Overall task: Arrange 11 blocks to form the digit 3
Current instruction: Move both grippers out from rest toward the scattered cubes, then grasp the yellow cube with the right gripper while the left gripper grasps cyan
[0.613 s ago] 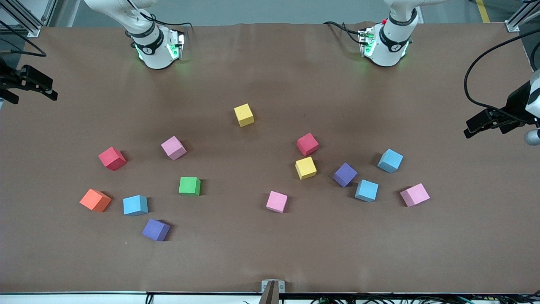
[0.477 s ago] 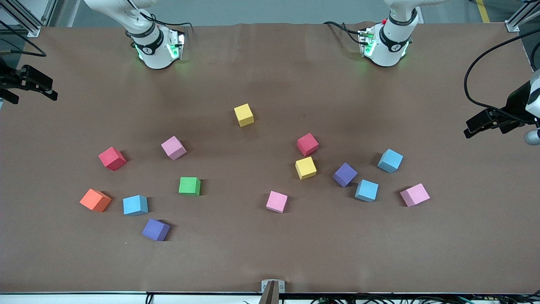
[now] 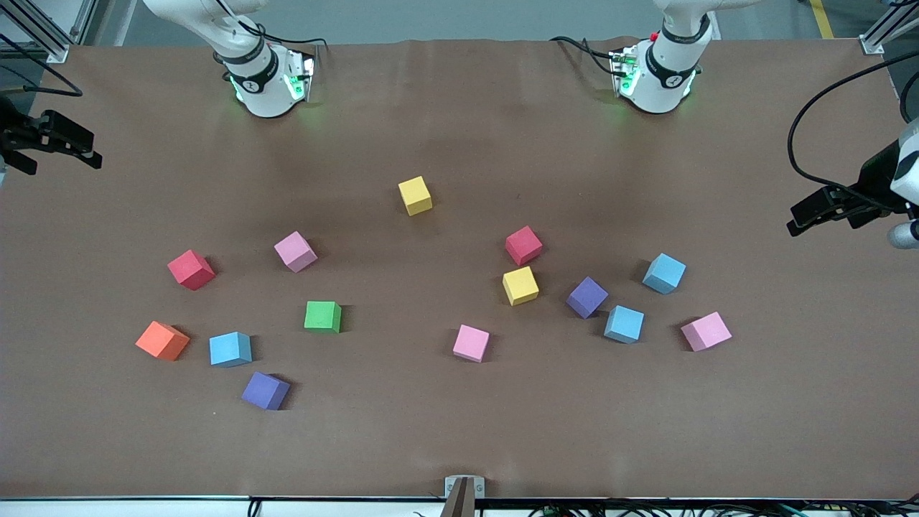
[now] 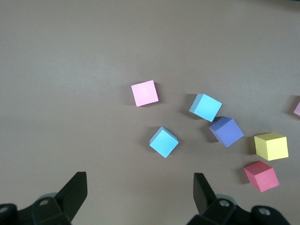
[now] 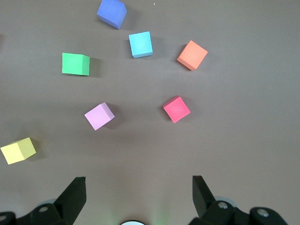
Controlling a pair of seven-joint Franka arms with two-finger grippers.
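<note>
The blocks lie scattered, none touching. Toward the right arm's end are a pink block (image 3: 295, 251), a red (image 3: 191, 269), a green (image 3: 322, 316), a light blue (image 3: 230, 349) and a purple (image 3: 265, 390). A yellow block (image 3: 415, 195) lies mid-table. Toward the left arm's end are a red (image 3: 523, 245), a yellow (image 3: 520, 285), a purple (image 3: 586, 296), two light blue (image 3: 663, 273) (image 3: 623, 324) and two pink (image 3: 706, 331) (image 3: 470, 342). No digit 3 stands. My left gripper (image 4: 140, 187) and right gripper (image 5: 139, 187) hang high over the table, open and empty.
An orange cube (image 3: 162, 340) sits beside the light blue block at the right arm's end. The two arm bases (image 3: 266, 82) (image 3: 657, 79) stand along the table's back edge. A small metal bracket (image 3: 464, 487) sits at the edge nearest the front camera.
Both grippers have drifted very slightly at the sides of the front view. No block has moved.
</note>
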